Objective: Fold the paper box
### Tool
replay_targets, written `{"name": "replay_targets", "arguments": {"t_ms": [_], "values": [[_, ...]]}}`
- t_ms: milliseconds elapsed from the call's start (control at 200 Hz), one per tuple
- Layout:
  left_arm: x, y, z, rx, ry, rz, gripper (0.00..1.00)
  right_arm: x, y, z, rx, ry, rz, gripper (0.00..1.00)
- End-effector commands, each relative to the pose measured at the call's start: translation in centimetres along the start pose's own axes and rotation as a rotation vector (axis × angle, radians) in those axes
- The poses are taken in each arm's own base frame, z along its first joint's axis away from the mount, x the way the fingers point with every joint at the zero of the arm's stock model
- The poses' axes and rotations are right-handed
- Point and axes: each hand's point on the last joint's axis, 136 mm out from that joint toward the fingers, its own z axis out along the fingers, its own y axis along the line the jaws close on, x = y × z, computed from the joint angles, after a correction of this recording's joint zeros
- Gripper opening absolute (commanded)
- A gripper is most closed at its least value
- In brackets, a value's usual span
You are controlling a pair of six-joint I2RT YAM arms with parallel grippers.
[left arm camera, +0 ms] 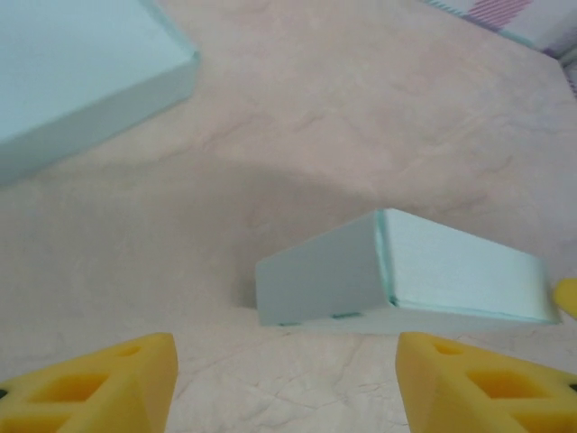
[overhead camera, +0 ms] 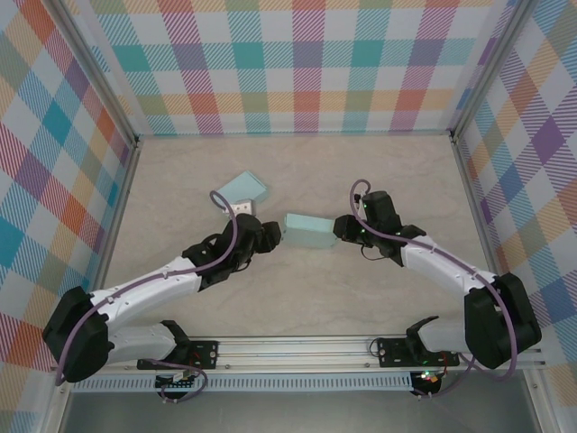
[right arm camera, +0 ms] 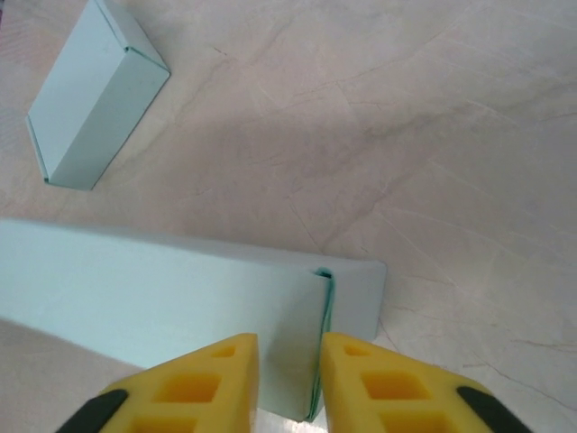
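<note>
Two pale paper boxes lie on the bench [overhead camera: 379, 298]: the middle box [overhead camera: 311, 232] between the grippers, the far box [overhead camera: 242, 189] behind it. The left wrist view shows the left gripper [left arm camera: 284, 347] wide open. The right wrist view shows the right gripper [right arm camera: 288, 347] narrow over the middle box's end seam; I cannot tell whether it grips.

Second box [left arm camera: 72, 72] cropped, left claw [left arm camera: 286, 365] cropped

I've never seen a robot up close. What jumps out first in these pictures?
The left arm and right arm reach in from the near edge and meet at a pale mint paper box in the middle of the table. A second box like it lies farther back to the left, and bright plaid walls surround everything.
</note>
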Motion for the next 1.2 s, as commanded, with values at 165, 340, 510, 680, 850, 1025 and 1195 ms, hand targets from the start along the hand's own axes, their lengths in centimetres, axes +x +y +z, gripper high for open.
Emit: {"name": "replay_targets", "arguments": {"t_ms": [165, 340, 510, 680, 850, 1025, 1195], "values": [[-1.7, -3.5, -0.3, 0.13, -0.017, 0.443, 0.67, 0.0, 1.0, -1.3, 0.006, 0.062, -0.053, 0.33], [-1.7, -5.7, 0.7, 0.225, -0.017, 0.741, 0.66, -0.9, 1.6, -1.0, 0.007, 0.07, -0.086, 0.34], [-1.7, -7.9, 1.4, 0.331, -0.07, 1.007, 0.66, -1.9, 2.8, -1.6, -0.029, 0.055, -0.192, 0.5], [-3.8, -8.3, 1.4, 0.343, -0.087, 0.954, 0.68, -1.9, 4.5, -1.7, -0.07, 0.073, -0.419, 0.86], [-6.7, -6.1, 0.8, 0.265, -0.163, 0.83, 0.76, -1.6, 5.2, 0.0, -0.013, 0.118, -0.632, 0.92], [-9.2, -2.1, -0.4, 0.166, -0.231, 0.678, 0.83, -0.9, 6.0, 2.1, -0.011, 0.18, -0.811, 0.95], [-11.3, 3.0, -1.7, -0.011, -0.293, 0.529, 1.0, -0.1, 6.3, 4.0, 0.019, 0.255, -0.919, 0.93]]}}
